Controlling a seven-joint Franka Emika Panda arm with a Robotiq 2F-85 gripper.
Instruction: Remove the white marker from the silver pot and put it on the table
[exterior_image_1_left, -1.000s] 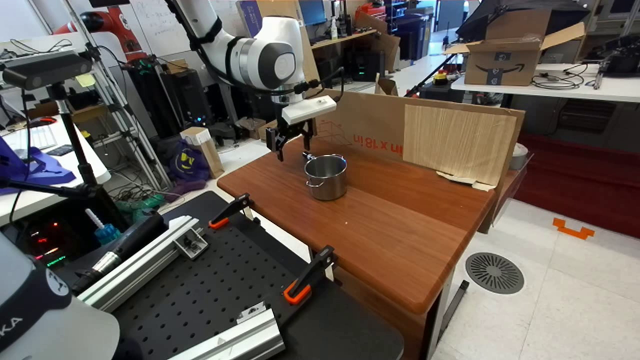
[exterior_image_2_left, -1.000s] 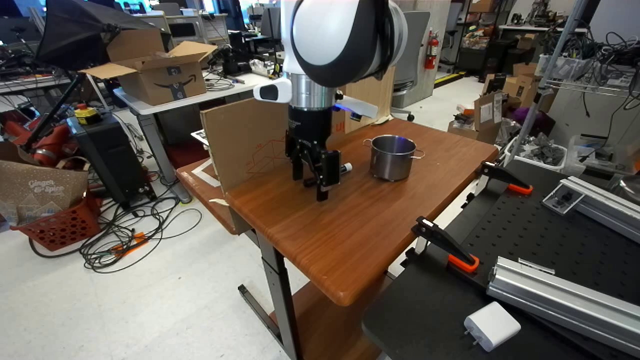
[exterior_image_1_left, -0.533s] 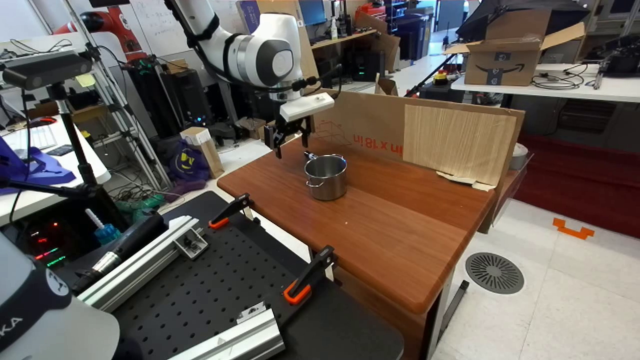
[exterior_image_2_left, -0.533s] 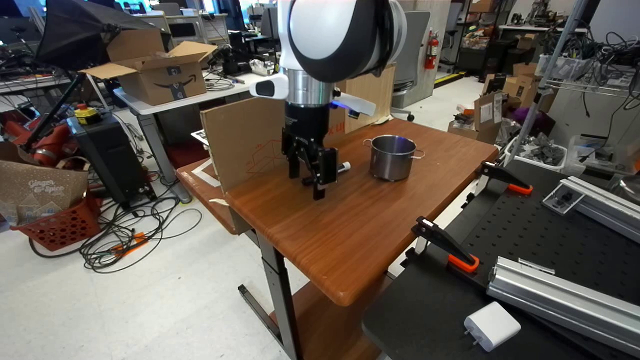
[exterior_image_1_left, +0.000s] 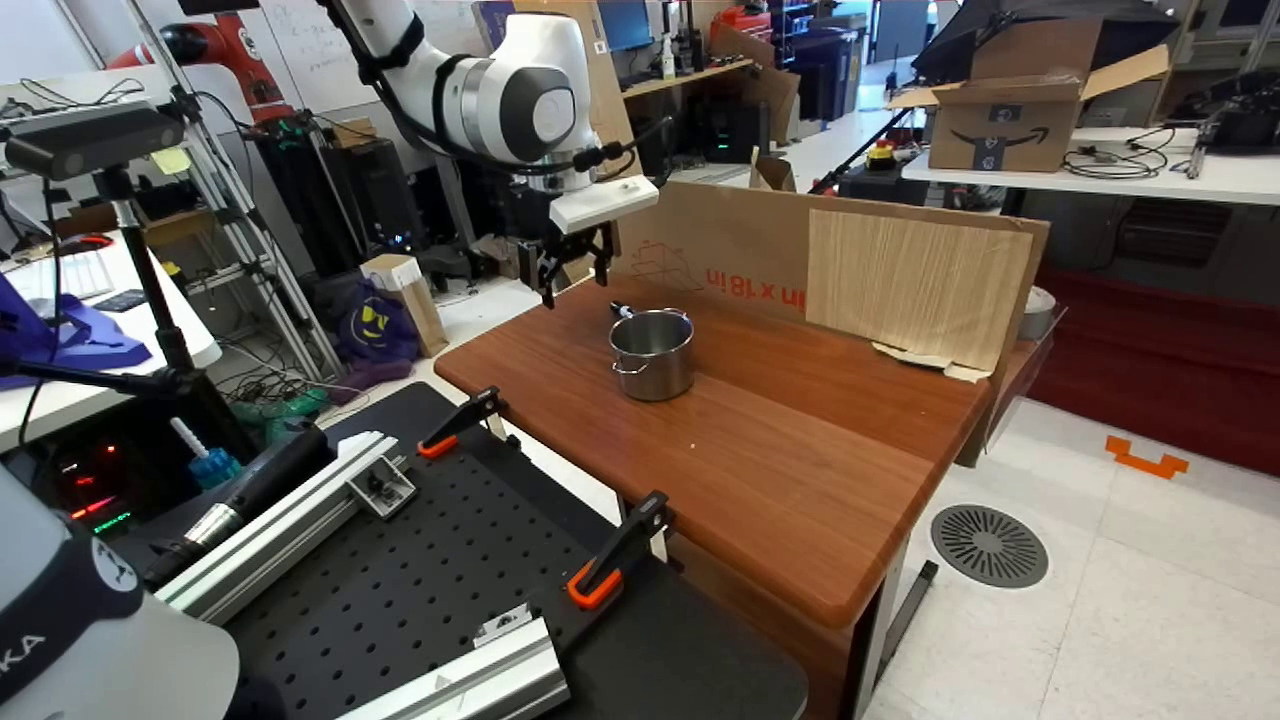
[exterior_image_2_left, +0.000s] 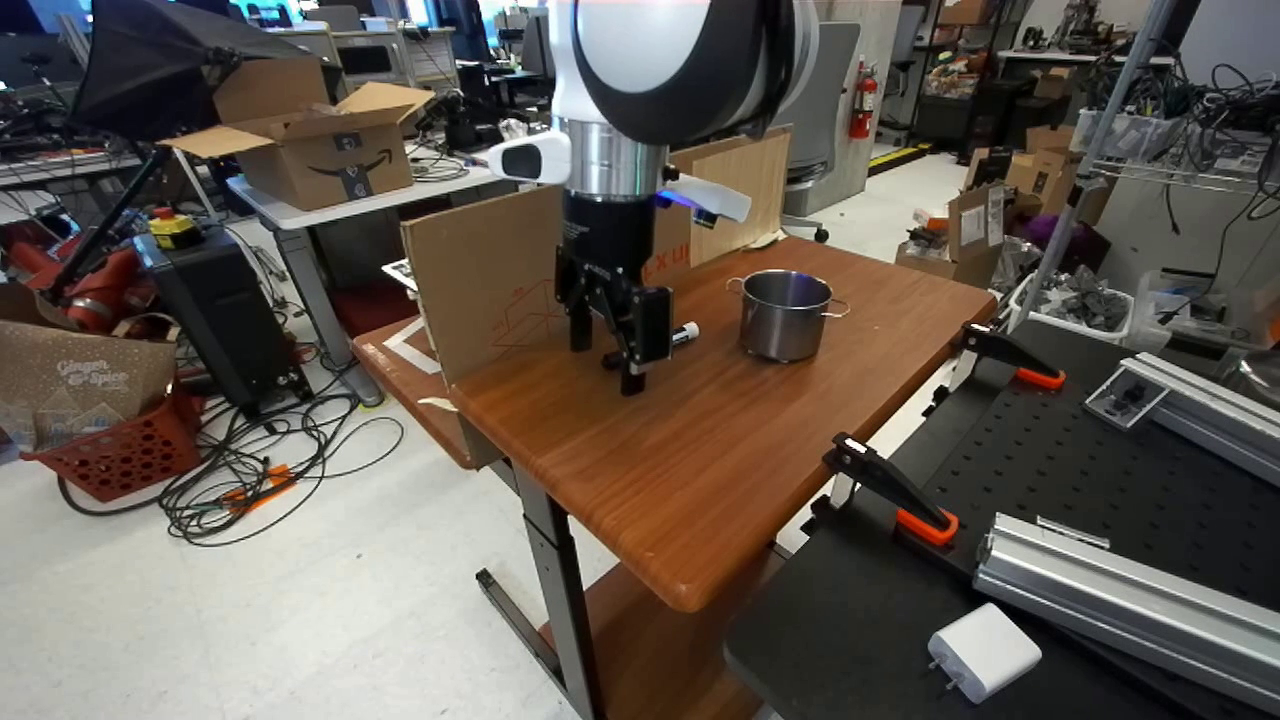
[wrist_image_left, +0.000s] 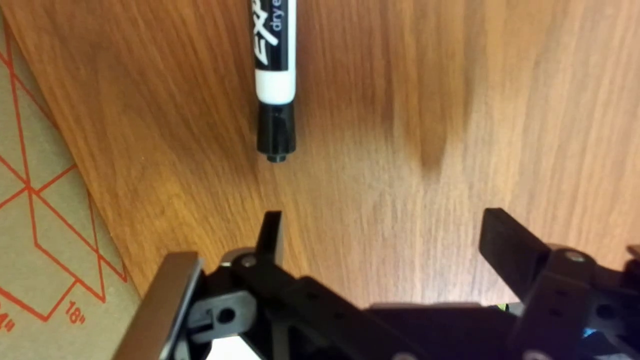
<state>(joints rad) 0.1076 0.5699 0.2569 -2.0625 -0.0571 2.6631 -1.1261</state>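
Note:
The white marker, with a black label and black cap, lies on the reddish-brown table (exterior_image_1_left: 780, 440). It shows in the wrist view (wrist_image_left: 276, 86), beyond the fingers, its far end cut off by the frame. It is partly hidden behind the gripper in an exterior view (exterior_image_2_left: 686, 335) and partly behind the pot in an exterior view (exterior_image_1_left: 621, 309). The silver pot (exterior_image_2_left: 782, 322) stands upright on the table, apart from the marker; it also shows in an exterior view (exterior_image_1_left: 652, 360). My gripper (wrist_image_left: 382, 214) is open and empty above the table, near the marker's capped end (exterior_image_2_left: 606, 366).
A cardboard panel (exterior_image_2_left: 490, 290) stands along the table's edge, close to the gripper. A wooden board (exterior_image_1_left: 915, 285) leans on it. Black clamps with orange ends (exterior_image_1_left: 615, 555) hold the black perforated board (exterior_image_1_left: 400, 590) beside the table.
My open gripper has risen and moved slightly away from the pot, leftward in both exterior views. The marker and the pot have stayed in place.

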